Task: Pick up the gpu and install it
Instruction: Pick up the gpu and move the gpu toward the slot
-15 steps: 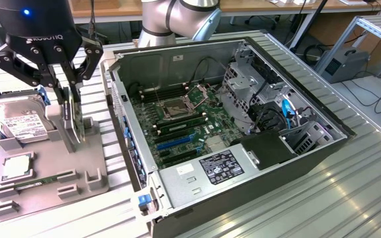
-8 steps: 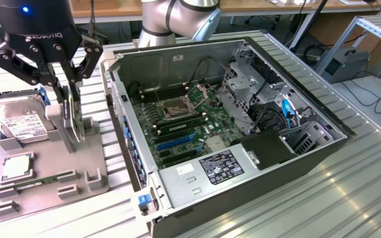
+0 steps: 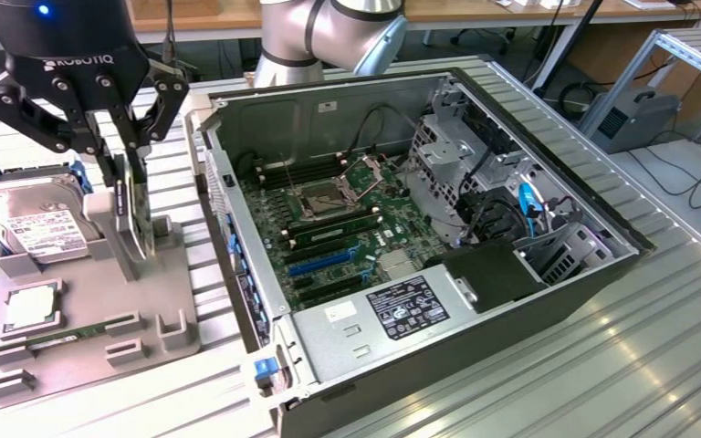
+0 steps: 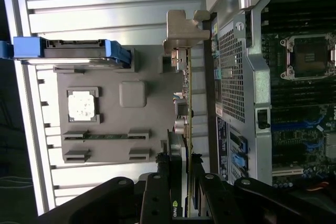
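Note:
The gpu (image 3: 141, 233) stands on edge in a slot of the grey holder tray (image 3: 193, 301), at the exterior view's left. It is a thin dark card (image 4: 187, 103) with a silver end bracket (image 4: 181, 27). My gripper (image 3: 123, 178) comes down on it from above, and its black fingers (image 4: 164, 182) press on both faces of the card's upper edge. The gripper (image 4: 181, 174) is shut on the gpu. I cannot tell whether the card's lower edge still sits in the slot.
The open computer case (image 3: 570, 274) lies to the exterior view's right, with the motherboard (image 3: 326, 228) and its blue slots (image 3: 320, 265) exposed. The tray also holds a silver hard drive (image 3: 34, 224), a square processor chip (image 3: 30, 306) and a green memory stick (image 3: 65, 333).

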Available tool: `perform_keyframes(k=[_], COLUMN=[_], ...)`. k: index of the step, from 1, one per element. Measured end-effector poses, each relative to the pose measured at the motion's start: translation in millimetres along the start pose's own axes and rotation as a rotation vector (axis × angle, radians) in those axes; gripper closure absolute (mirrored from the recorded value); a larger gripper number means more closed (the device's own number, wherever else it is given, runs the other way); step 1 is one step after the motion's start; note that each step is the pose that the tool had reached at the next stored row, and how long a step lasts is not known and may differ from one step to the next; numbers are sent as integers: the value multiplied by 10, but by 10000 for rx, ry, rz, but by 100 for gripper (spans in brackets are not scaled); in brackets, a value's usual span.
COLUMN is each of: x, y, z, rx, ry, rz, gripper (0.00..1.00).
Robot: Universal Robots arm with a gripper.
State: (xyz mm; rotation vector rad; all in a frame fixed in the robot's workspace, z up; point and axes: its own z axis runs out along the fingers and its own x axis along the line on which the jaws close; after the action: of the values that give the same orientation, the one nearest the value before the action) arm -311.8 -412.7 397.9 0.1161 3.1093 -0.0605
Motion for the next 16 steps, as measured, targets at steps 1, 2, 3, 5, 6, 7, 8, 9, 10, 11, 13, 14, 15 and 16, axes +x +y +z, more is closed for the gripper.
perform_keyframes(k=[1,2,3,5,6,7,8,9,10,11,13,14,15,16], x=[0,0,0,-1,-1,-1,-1,-1,-1,-1,-2,-2,-2,-2], y=[0,-1,-1,-1,-1,-1,-1,-2,-2,-2,-2,-2,-3,-3], z=[-8,-15,-18,-27,-30,-34,-38,-42,-46,-51,-59,-63,-67,-70], rx=[0,0,0,1,1,1,1,1,0,1,0,0,0,1], ry=[1,1,0,1,1,1,1,1,1,1,1,1,1,1], rz=[0,0,0,0,0,0,0,0,0,0,0,0,0,0], gripper=[73,73,73,73,73,73,73,73,73,73,73,73,73,73])
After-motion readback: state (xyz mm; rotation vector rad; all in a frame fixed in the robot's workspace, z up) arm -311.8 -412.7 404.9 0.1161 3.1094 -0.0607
